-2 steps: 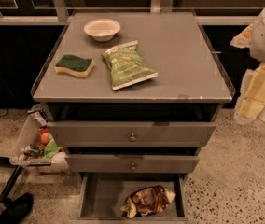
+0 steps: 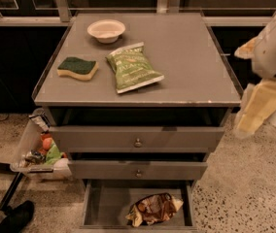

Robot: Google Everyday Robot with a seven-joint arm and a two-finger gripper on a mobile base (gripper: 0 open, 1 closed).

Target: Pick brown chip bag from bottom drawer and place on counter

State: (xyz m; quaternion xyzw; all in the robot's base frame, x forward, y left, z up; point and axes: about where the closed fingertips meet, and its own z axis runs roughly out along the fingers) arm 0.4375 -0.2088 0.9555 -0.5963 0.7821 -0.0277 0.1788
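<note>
The brown chip bag (image 2: pixel 153 208) lies crumpled on the floor of the open bottom drawer (image 2: pixel 104 203), right of its middle and near the front. The counter (image 2: pixel 186 57) is the grey cabinet top above it. My gripper (image 2: pixel 254 108) hangs from the white arm at the right edge of the camera view. It is beside the cabinet's right side at about counter height, and well above and to the right of the bag. It holds nothing that I can see.
On the counter lie a green chip bag (image 2: pixel 133 68), a green-and-yellow sponge (image 2: pixel 77 68) and a white bowl (image 2: pixel 106 30). The two upper knobbed drawers (image 2: pixel 138 142) stand slightly open. A clear bin of items (image 2: pixel 36 154) stands at the cabinet's left side.
</note>
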